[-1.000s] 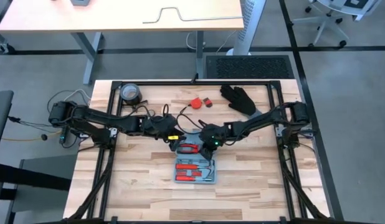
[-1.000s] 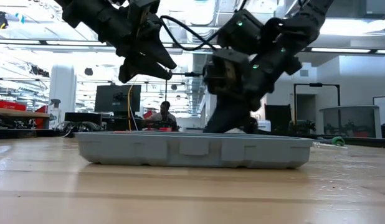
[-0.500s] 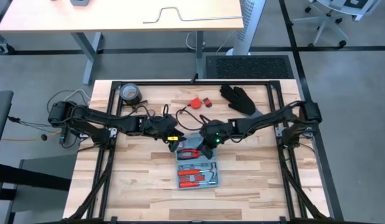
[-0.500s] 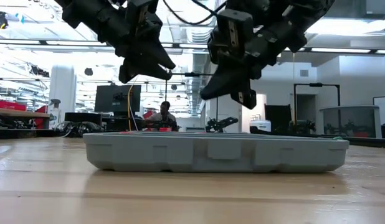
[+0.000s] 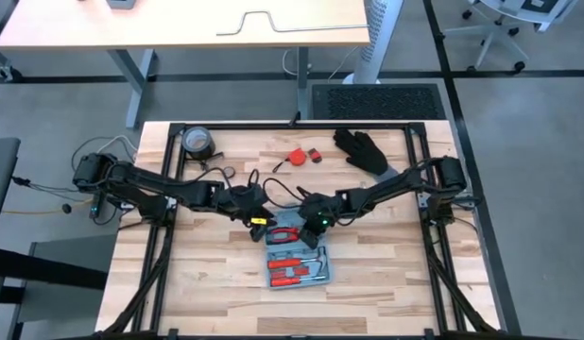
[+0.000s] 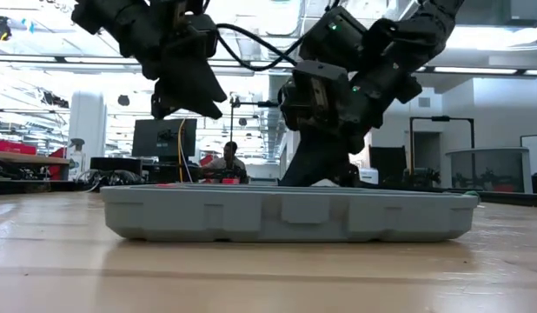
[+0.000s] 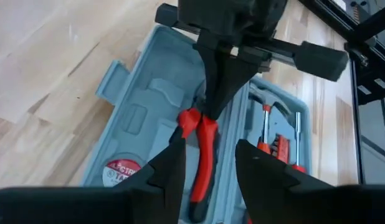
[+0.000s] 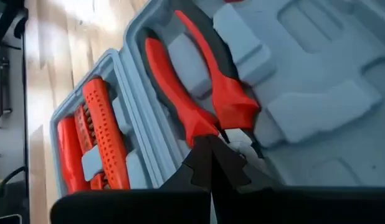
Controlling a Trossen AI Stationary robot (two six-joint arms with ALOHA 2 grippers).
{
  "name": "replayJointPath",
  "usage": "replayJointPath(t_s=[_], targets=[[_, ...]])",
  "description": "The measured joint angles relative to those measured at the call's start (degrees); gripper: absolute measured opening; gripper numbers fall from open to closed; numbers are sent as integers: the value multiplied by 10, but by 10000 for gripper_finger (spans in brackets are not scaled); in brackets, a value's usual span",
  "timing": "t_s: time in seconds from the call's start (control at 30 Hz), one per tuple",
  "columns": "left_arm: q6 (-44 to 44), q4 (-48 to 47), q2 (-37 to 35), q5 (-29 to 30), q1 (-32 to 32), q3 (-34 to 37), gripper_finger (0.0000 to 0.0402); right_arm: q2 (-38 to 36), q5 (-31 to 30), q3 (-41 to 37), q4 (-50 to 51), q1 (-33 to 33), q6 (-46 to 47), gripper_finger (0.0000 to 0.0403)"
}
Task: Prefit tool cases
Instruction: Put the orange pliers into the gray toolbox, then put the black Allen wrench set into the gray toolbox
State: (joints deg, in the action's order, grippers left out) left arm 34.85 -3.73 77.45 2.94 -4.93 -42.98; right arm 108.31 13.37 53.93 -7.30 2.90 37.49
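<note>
The light-blue tool case lies open and flat on the wooden table, its grey-blue slots facing up. Red-handled pliers lie in its far half. Red-handled tools fill the near half. My right gripper is shut and reaches down into the case at the pliers' head. My left gripper hovers open above the case's left part, just left of the right gripper, and touches nothing. My right gripper sets its shut fingertips on the pliers at their metal head, beside the joint where the red handles meet. The fingers come from above, slanting down from the table's right. The pliers lie flat in the case's far half.
A black glove lies at the far right of the table. A roll of tape sits at the far left, with a small red object between them. Black frame rails run along the table's sides.
My right gripper rose clear of the case half a second ago and has come back down onto the pliers. The case has slid a little along the table toward the near edge. My left gripper has drifted slightly toward the table's near left, staying open.
</note>
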Motion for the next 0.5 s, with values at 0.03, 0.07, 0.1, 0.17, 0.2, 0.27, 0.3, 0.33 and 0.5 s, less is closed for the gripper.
replayJointPath(t_s=[0.03, 0.07, 0.1, 0.17, 0.2, 0.27, 0.3, 0.33, 0.5], targets=[[1, 1, 0, 3, -2, 0, 130, -1, 3, 0, -1, 0, 0, 0], [1, 5, 0, 4, -3, 0, 130, -10, 4, -1, 1, 0, 0, 0], [2, 11, 0, 4, -4, 0, 130, -21, 3, -3, 11, 0, -2, 0], [2, 16, 0, 4, -3, 0, 130, -53, 2, -5, 20, -1, -7, 0], [2, 18, 0, 4, -4, 0, 130, -73, 1, -4, 22, -3, -12, 0], [2, 24, 0, 6, -3, 0, 130, -115, -2, -3, 29, -7, -23, 0], [1, 27, 0, 6, -3, 0, 130, -135, -11, -2, 35, -9, -27, 0], [-3, 31, 0, 6, -3, 0, 130, -152, -24, -2, 48, -10, -30, 0], [-23, 63, 0, 7, 16, 0, 130, -225, -81, -2, 83, -19, -44, 0]])
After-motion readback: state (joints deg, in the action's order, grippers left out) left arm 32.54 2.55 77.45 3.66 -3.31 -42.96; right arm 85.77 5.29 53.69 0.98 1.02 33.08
